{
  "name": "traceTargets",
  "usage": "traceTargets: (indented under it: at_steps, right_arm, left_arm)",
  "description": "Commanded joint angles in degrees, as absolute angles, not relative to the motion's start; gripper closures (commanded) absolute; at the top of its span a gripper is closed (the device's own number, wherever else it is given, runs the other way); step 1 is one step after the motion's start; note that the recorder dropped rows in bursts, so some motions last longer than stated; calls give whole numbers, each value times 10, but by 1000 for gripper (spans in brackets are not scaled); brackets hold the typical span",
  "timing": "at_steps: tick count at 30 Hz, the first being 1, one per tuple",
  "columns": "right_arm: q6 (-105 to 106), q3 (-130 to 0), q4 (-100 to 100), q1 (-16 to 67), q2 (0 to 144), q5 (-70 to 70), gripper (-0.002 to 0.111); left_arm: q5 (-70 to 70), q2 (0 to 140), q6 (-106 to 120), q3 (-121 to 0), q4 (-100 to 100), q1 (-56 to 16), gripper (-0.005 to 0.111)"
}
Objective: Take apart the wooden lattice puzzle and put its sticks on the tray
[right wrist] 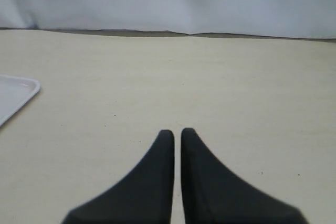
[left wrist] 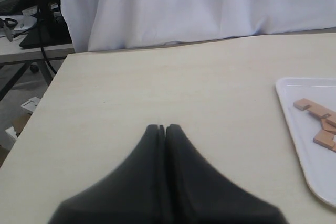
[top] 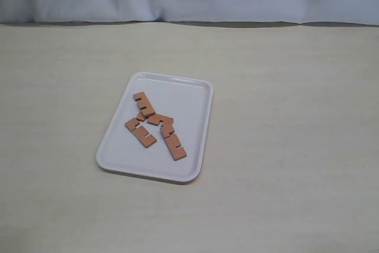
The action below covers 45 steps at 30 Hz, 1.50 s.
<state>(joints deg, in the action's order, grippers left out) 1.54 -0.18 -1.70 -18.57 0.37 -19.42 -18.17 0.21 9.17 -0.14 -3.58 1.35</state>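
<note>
Sticks (top: 155,125) lie loose in an overlapping cluster mid-tray (top: 186,93), no longer interlocked. Long axes mostly diagonal, far-left to near-right in the exterior view, with notched edges facing mixed ways. Tray long axis runs near-to-far, slightly skewed, on the beige table (top: 296,117).

Left gripper (left wrist: 165,128): fingertips pressed together, nothing between them, over bare table well apart from the tray.

Right gripper (right wrist: 177,132): closed and empty, likewise well clear, with only a tray corner in its wrist view.
</note>
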Motion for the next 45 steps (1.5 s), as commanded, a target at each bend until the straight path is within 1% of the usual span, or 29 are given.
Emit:
traceTargets:
  at_steps: [1,20,24,33,39,45]
  right_arm:
    - [44,0,-15,-185,0,-192,104]
    - [34,0,-7,-183,0,-195,104]
    - [40,0,-22,-160,0,-194,104]
    - [39,0,-24,-76,0,-188,104]
    - [39,0,-22,-106,0,-188,104]
    - [38,0,-22,-106,0,-192,104]
  left_arm:
    - [-177,0,91,0,-35,13,107]
    - [-177,0,91,0,-35,13,107]
    - [-177,0,91,0,-35,13,107]
    - [-177,0,91,0,-35,13,107]
    - [-177,0,91,0,-35,13,107]
    - [-177,0,91,0,-35,13,107]
